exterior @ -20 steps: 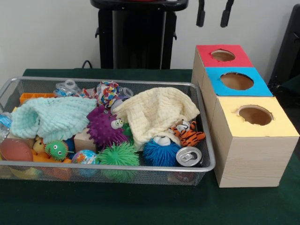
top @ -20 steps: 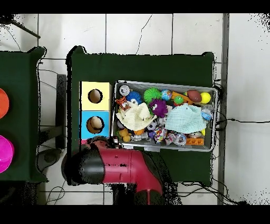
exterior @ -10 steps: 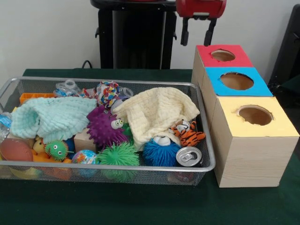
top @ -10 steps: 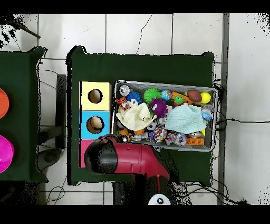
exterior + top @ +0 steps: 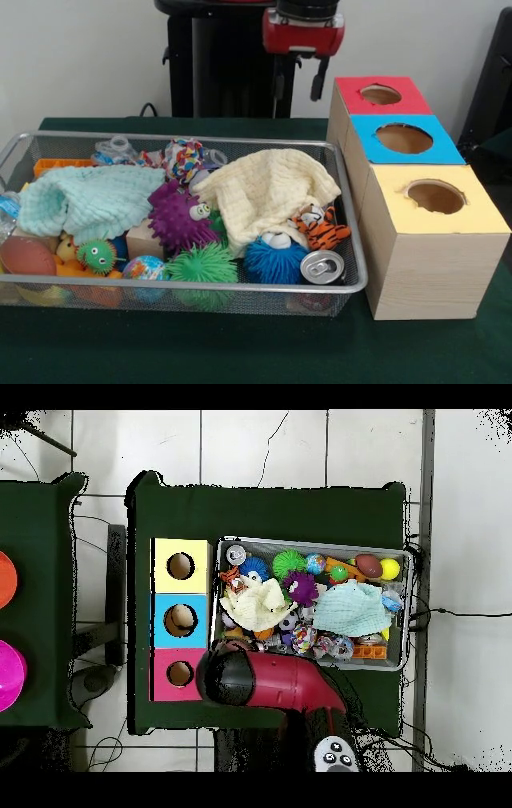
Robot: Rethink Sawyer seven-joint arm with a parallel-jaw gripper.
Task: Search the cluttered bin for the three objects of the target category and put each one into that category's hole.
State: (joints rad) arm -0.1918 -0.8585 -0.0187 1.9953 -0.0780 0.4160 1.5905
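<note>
My arm (image 5: 275,682) is glossy red with a black rounded end; my gripper (image 5: 299,76) has slim black fingers (image 5: 320,80).

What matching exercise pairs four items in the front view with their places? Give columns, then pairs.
Things:
1. soda can
2. mint cloth
3. yellow-topped box
4. red-topped box

Places:
A. farthest box in the row
B. bin's near right corner
C. nearest box in the row
D. left half of the bin

Pairs: 1-B, 2-D, 3-C, 4-A
</note>
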